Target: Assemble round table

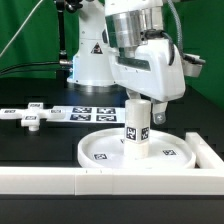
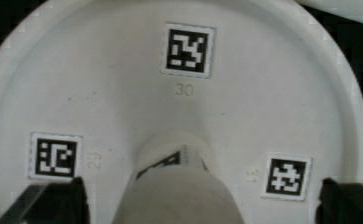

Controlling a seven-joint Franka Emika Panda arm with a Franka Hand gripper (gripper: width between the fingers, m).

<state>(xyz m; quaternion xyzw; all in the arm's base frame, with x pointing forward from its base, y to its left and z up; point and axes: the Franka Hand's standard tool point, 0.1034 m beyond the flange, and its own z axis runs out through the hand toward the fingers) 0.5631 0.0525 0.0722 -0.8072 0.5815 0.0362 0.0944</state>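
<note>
The large rimmed round disc [image 1: 100, 150] lies flat at the front of the table, and its tagged face fills the wrist view [image 2: 107, 90]. The short cylindrical leg [image 1: 137, 130] stands upright on the disc's middle; it also shows in the wrist view [image 2: 187, 195]. My gripper [image 1: 137, 101] is straight above, its fingers down around the leg's top. In the wrist view the gripper [image 2: 199, 203] has a dark finger on each side of the leg, with a gap showing on both sides. The flat cross-shaped foot piece [image 1: 30, 116] lies on the black table at the exterior view's left.
The marker board [image 1: 95, 113] lies behind the disc. A long white border rail [image 1: 60, 182] runs along the front edge and turns up the exterior view's right side [image 1: 210, 155], next to the disc. The arm's white base [image 1: 92, 60] stands at the back.
</note>
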